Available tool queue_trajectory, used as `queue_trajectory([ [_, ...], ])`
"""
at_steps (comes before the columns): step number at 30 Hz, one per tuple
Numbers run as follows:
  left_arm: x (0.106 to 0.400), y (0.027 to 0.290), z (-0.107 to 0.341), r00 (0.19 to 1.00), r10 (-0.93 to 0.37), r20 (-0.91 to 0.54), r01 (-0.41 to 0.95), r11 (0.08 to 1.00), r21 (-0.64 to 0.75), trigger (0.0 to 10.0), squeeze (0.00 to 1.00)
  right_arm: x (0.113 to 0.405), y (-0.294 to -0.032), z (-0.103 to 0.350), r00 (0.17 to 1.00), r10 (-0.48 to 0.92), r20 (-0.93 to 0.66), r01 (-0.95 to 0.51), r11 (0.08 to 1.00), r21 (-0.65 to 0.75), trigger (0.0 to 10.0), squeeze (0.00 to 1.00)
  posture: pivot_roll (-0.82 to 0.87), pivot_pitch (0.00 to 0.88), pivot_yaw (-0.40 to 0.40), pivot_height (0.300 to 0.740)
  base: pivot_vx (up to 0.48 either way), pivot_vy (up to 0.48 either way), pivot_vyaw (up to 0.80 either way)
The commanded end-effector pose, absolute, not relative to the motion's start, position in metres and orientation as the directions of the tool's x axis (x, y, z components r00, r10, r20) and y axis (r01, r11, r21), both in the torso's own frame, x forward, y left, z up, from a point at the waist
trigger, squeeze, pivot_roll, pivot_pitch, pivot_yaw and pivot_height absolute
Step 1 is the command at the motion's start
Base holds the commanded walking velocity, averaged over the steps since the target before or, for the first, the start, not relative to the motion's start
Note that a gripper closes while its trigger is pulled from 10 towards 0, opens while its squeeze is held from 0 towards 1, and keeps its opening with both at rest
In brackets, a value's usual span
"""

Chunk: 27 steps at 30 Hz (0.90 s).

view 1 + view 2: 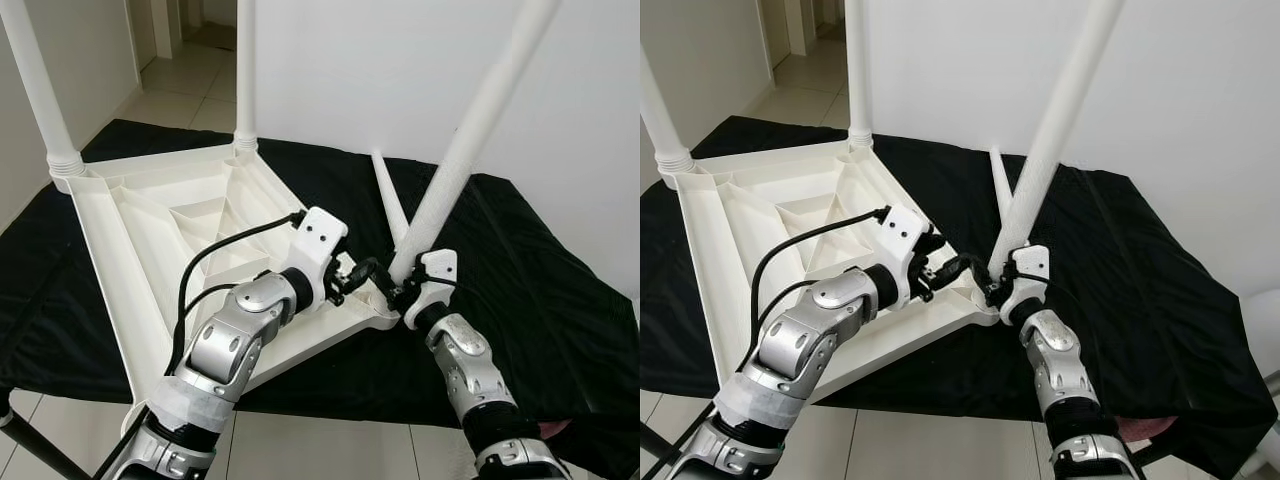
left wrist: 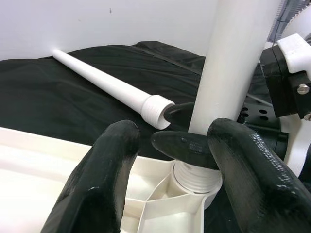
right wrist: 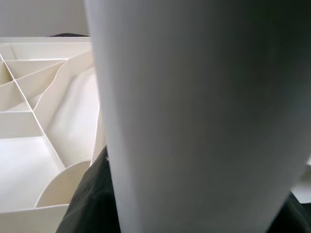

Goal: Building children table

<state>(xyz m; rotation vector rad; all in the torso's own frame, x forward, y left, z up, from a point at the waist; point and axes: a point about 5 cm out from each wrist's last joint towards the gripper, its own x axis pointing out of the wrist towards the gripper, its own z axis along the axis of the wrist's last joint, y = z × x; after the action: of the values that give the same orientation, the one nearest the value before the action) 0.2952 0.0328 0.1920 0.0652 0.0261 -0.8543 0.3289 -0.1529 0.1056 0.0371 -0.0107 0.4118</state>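
White tabletop (image 1: 150,215), upside down on a black cloth (image 1: 520,290), two legs already upright at its far corners. Right gripper (image 1: 408,290) clamped on a tilted third leg (image 1: 470,140) at the near corner socket; left gripper (image 1: 368,272) spread wide beside that socket. A fourth leg (image 2: 109,87) lies loose on the cloth just behind.

Even, soft daylight fills both head views — the white wall (image 1: 340,70) and the tiled floor (image 1: 190,80) of the doorway at the back read bright without harsh glare. The black cloth (image 1: 540,290) soaks up light and keeps little detail in its folds. The white tabletop (image 1: 150,220) shows gentle shading between its ribs, with no blown highlights. Head views are sharp, lines bowing slightly toward the edges. In the left wrist view the left pincer's fingers (image 2: 97,184) are close and soft-edged. In the right wrist view the leg (image 3: 194,116) is a blurred pale mass — too near to focus.
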Motion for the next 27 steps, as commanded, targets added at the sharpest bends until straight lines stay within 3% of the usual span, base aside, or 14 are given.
queue_trajectory([
  [1,0.294,0.029,0.195,0.652,-0.757,-0.046,0.758,0.649,0.060,10.0,0.00,0.315,-0.162,0.065,0.902,0.381,-0.204,-0.378,0.924,0.055,10.0,0.00,0.03,0.000,-0.119,0.740,0.000,0.000,0.00],
  [13,0.293,0.031,0.196,0.659,-0.751,-0.043,0.752,0.657,0.058,10.0,0.00,0.316,-0.160,0.062,0.881,0.406,-0.242,-0.401,0.913,0.071,10.0,0.00,0.03,0.000,-0.120,0.740,0.000,0.000,0.00],
  [14,0.293,0.031,0.196,0.660,-0.750,-0.043,0.751,0.657,0.058,10.0,0.00,0.318,-0.167,0.061,0.900,0.366,-0.236,-0.334,0.928,0.164,10.0,0.00,0.03,0.000,-0.120,0.740,0.000,0.000,0.00],
  [27,0.294,0.032,0.197,0.663,-0.747,-0.045,0.748,0.660,0.065,10.0,0.00,0.315,-0.180,0.053,0.940,0.244,-0.239,-0.173,0.943,0.284,10.0,0.00,0.02,0.000,-0.119,0.740,0.000,0.000,0.00],
])
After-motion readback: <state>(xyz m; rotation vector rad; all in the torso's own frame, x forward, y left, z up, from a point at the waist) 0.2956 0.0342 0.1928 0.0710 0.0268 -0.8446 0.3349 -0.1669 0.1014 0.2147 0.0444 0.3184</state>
